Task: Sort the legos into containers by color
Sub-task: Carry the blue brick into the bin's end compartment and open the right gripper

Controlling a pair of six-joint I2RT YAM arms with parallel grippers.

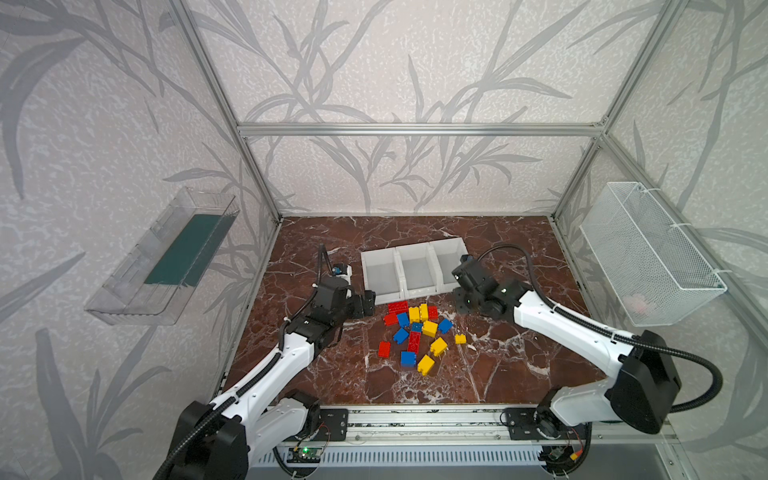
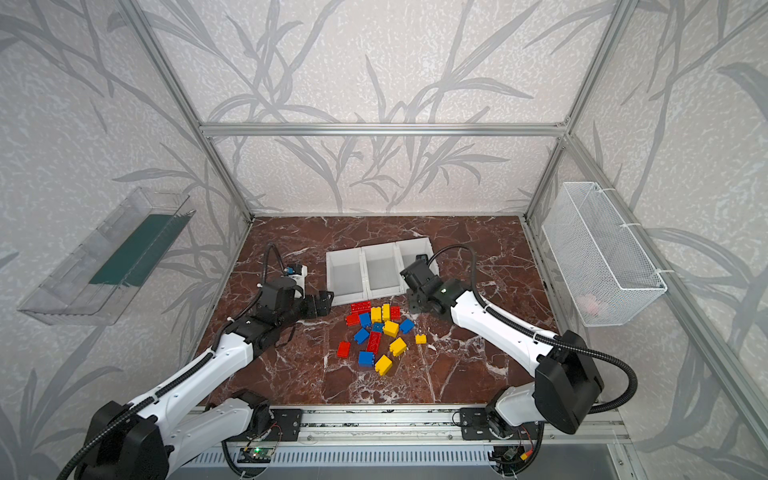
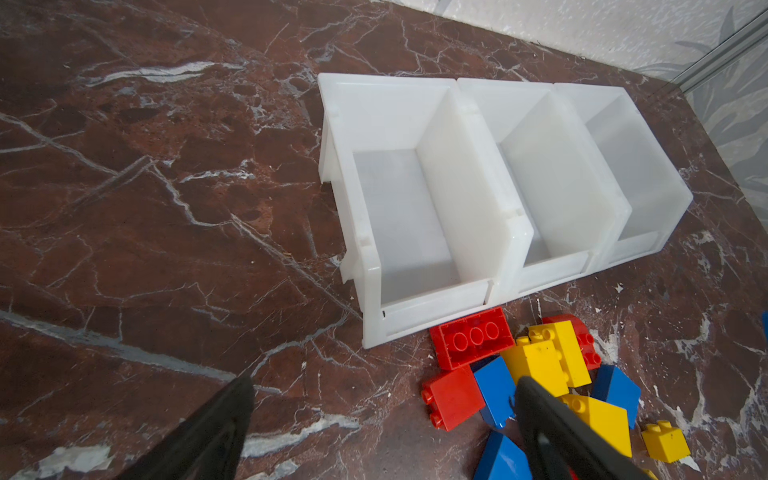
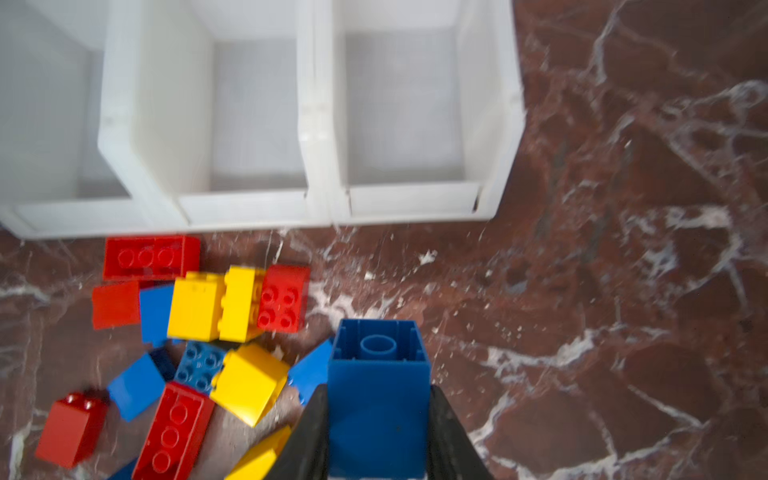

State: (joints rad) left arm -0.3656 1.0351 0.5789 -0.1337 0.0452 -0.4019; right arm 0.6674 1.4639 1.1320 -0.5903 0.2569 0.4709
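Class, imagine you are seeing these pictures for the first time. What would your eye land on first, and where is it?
The bright heap of red, yellow and blue legos in the middle of the dark marble table, right in front of three empty white containers. Next, in the right wrist view, the right gripper shut on a blue brick.

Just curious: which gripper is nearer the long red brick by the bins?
Left. In a top view the left gripper sits just left of the long red brick; the right gripper, holding a blue brick, is farther right.
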